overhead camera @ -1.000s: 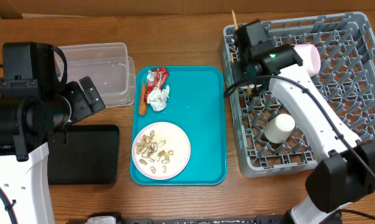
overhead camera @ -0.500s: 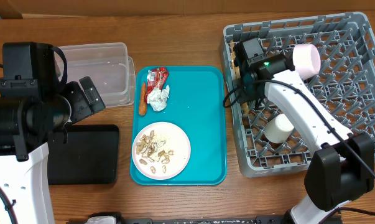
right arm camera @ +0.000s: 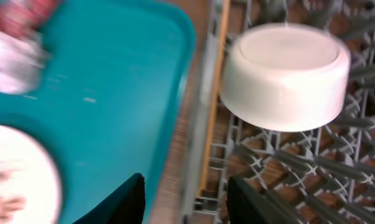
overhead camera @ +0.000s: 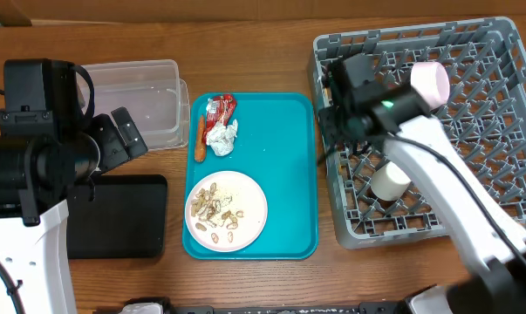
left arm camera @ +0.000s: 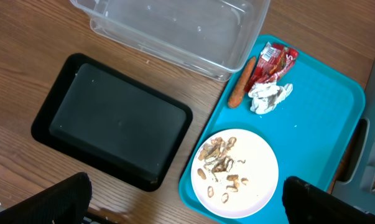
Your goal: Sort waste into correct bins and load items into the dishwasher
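My right gripper (overhead camera: 334, 113) (right arm camera: 187, 205) is open and empty over the left wall of the grey dishwasher rack (overhead camera: 472, 131). A wooden chopstick (right arm camera: 213, 106) lies along that wall, just ahead of the fingers. A cream cup (overhead camera: 392, 181) (right arm camera: 287, 74) and a pink cup (overhead camera: 430, 83) sit in the rack. My left gripper (overhead camera: 127, 135) (left arm camera: 187, 208) is open and empty, high over the black tray (overhead camera: 119, 218) (left arm camera: 112, 118) and clear tub (overhead camera: 145, 100) (left arm camera: 175, 28). The red wrapper (overhead camera: 219, 107) (left arm camera: 273, 59), white tissue (overhead camera: 222, 135) (left arm camera: 269, 96) and carrot piece (overhead camera: 199, 139) (left arm camera: 242, 84) lie together. Beige scraps (overhead camera: 217, 208) (left arm camera: 221, 162) are on the white plate (overhead camera: 249, 205) (left arm camera: 262, 155).
The waste and the plate rest on a teal tray (overhead camera: 280, 174) (left arm camera: 324, 112) between the bins and the rack. The carrot piece lies at that tray's left rim. The wooden table (overhead camera: 263, 52) runs under everything. My left arm's body covers the table's left side.
My right gripper has moved from the rack's back left corner toward the front along the left wall. The chopstick that stuck up above it one second ago no longer shows overhead.
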You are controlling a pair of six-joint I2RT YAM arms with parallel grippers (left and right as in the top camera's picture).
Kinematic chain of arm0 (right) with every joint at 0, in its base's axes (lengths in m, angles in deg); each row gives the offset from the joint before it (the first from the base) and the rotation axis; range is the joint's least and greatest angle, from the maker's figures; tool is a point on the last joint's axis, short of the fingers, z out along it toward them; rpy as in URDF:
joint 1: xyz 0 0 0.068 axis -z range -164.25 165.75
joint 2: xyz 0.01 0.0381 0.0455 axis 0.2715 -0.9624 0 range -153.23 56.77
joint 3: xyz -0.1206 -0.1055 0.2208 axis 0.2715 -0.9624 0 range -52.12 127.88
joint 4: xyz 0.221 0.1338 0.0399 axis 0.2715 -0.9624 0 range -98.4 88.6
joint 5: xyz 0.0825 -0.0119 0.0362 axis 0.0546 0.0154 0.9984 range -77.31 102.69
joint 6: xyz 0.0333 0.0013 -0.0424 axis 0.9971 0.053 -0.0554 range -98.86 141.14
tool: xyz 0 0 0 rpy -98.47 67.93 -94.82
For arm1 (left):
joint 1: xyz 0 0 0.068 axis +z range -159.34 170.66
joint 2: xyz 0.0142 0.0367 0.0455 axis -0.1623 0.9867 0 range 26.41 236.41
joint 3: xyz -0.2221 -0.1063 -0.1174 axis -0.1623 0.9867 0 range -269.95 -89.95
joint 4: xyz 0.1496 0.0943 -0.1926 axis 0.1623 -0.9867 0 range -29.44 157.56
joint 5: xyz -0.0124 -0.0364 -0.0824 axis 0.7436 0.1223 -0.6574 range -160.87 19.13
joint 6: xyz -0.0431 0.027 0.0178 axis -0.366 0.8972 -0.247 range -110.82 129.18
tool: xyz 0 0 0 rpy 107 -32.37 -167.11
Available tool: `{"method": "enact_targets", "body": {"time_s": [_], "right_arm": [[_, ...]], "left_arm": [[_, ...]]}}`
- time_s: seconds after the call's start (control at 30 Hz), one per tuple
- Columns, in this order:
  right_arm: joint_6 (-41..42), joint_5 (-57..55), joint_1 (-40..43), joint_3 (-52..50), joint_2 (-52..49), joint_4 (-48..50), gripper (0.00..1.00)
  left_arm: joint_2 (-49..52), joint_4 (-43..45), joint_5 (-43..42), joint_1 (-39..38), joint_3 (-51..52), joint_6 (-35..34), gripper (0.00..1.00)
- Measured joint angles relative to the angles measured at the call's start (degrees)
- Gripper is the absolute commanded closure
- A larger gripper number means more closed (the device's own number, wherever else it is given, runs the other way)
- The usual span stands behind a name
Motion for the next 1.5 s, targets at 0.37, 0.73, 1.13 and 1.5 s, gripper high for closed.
{"method": "enact_targets", "body": {"time_s": [0.37,0.73,1.13,1.5], "right_arm": [[0.8,9.4,-0.1,0.7,9.5,-1.2,0.54],[3.3,0.0,4.7,0.8,29.9,-1.3,0.01],[4.2,0.0,5.6,1.3,38.5,-3.9,0.0],[4.3,5.0,5.7,1.3,37.9,-6.0,0.0]], "left_arm": [[0.0,0.0,0.0,0.0,0.0,0.0,0.0],[0.0,0.0,0.0,0.0,0.0,0.0,0.0],[0.0,0.0,0.0,0.0,0.0,0.9,0.0],[0.0,0.0,0.0,0.0,0.0,1.3,0.0]]}}
